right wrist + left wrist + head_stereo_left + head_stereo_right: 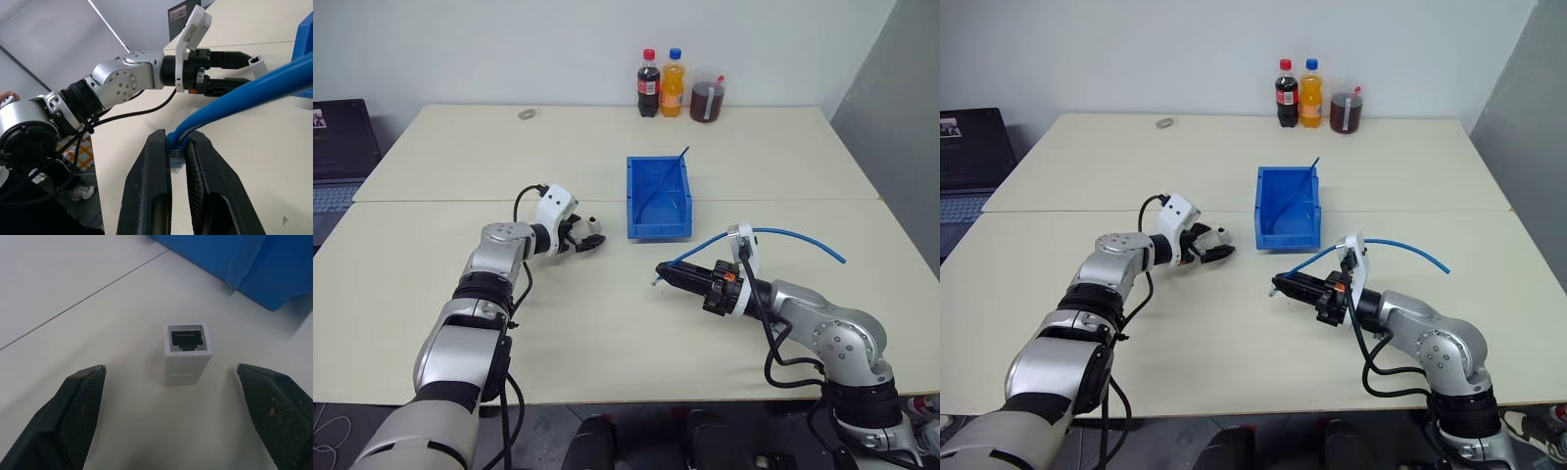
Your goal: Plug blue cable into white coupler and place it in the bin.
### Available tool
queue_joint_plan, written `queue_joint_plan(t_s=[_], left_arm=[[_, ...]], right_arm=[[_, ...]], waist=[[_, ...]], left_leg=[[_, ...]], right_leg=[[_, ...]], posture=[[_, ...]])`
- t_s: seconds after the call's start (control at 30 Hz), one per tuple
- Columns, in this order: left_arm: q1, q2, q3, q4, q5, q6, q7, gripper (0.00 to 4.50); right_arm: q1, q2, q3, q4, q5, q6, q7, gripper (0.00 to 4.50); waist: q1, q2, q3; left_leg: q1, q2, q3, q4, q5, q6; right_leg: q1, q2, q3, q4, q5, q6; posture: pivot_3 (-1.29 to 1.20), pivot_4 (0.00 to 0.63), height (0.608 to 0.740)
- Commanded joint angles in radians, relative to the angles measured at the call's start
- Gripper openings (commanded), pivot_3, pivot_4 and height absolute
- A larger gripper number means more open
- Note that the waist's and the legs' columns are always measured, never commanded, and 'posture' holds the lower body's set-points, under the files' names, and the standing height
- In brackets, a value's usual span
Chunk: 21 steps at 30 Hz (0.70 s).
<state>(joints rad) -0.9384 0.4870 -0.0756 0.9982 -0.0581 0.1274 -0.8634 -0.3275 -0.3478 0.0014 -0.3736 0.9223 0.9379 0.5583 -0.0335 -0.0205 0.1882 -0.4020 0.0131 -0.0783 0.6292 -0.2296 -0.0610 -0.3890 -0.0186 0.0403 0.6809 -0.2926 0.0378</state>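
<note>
From the head, three drinks stand at the far edge of the table (431, 294): a dark cola bottle (648, 84), an orange bottle (673, 83) and a jug (708, 94) of brown drink. A small grey thing (528, 114) lies near the far left corner, too tiny to tell what it is. A laptop (337, 147) is cut off past the left edge. The bin (658, 197) sits in the middle with a dark blue rod (664, 183) leaning inside. From the left wrist, the white coupler (188, 353) stands on the table between the two wide-apart fingers of the left tool (584, 236), touching neither, its dark hole up; the bin is close behind. From the right wrist, the right tool (177, 147) is squeezed tight on the blue cable (254, 90) at its plug, which is mostly hidden between the fingers.
</note>
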Motion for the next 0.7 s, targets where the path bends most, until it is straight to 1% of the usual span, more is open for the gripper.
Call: queue_joint_plan(t_s=[0.03, 0.33, 0.47, 0.5, 0.53, 0.7], left_arm=[[-0.041, -0.008, 0.016, 0.031, 0.012, -0.037, 0.006, 4.5], [-0.066, -0.04, 0.019, 0.097, 0.033, -0.076, 0.032, 4.5], [-0.078, -0.052, 0.026, 0.128, 0.039, -0.105, 0.059, 3.83], [-0.081, -0.054, 0.028, 0.137, 0.04, -0.111, 0.066, 3.52], [-0.084, -0.059, 0.03, 0.148, 0.041, -0.12, 0.078, 3.37], [-0.091, -0.078, 0.037, 0.186, 0.045, -0.145, 0.108, 2.21]], right_arm=[[0.0, 0.002, -0.018, -0.042, 0.019, -0.015, -0.004, 0.12], [0.003, -0.001, -0.02, -0.047, 0.026, -0.008, -0.01, 0.12], [0.008, -0.002, -0.021, -0.052, 0.03, -0.006, -0.016, 0.12], [0.009, -0.001, -0.022, -0.052, 0.031, -0.006, -0.017, 0.12], [0.01, -0.001, -0.022, -0.052, 0.031, -0.006, -0.018, 0.12], [0.016, 0.001, -0.023, -0.059, 0.034, -0.005, -0.025, 0.12]], waist=[[0.0, 0.0, 0.0], [0.0, 0.0, 0.0], [0.001, 0.0, 0.0], [0.001, 0.0, 0.0], [0.0, 0.0, 0.0], [0.001, 0.0, 0.0]], left_leg=[[0.0, 0.0, 0.0, 0.0, 0.0, 0.0], [0.0, 0.0, 0.0, 0.0, 0.0, 0.0], [0.0, 0.0, 0.0, 0.0, 0.0, 0.0], [0.0, 0.0, 0.0, 0.0, 0.0, 0.0], [0.0, 0.0, 0.0, 0.0, 0.0, 0.0], [0.0, 0.0, 0.0, 0.0, 0.0, 0.0]], right_leg=[[0.0, 0.0, 0.0, 0.0, 0.0, 0.0], [0.0, 0.0, 0.0, 0.0, 0.0, 0.0], [0.0, 0.0, 0.0, 0.0, 0.0, 0.0], [0.0, 0.0, 0.0, 0.0, 0.0, 0.0], [0.0, 0.0, 0.0, 0.0, 0.0, 0.0], [0.0, 0.0, 0.0, 0.001, 0.0, 0.0]], posture=[[0.0, 0.15, 0.74], [0.0, 0.15, 0.74], [0.0, 0.15, 0.74], [0.0, 0.15, 0.74], [0.0, 0.15, 0.74], [0.0, 0.15, 0.74]])
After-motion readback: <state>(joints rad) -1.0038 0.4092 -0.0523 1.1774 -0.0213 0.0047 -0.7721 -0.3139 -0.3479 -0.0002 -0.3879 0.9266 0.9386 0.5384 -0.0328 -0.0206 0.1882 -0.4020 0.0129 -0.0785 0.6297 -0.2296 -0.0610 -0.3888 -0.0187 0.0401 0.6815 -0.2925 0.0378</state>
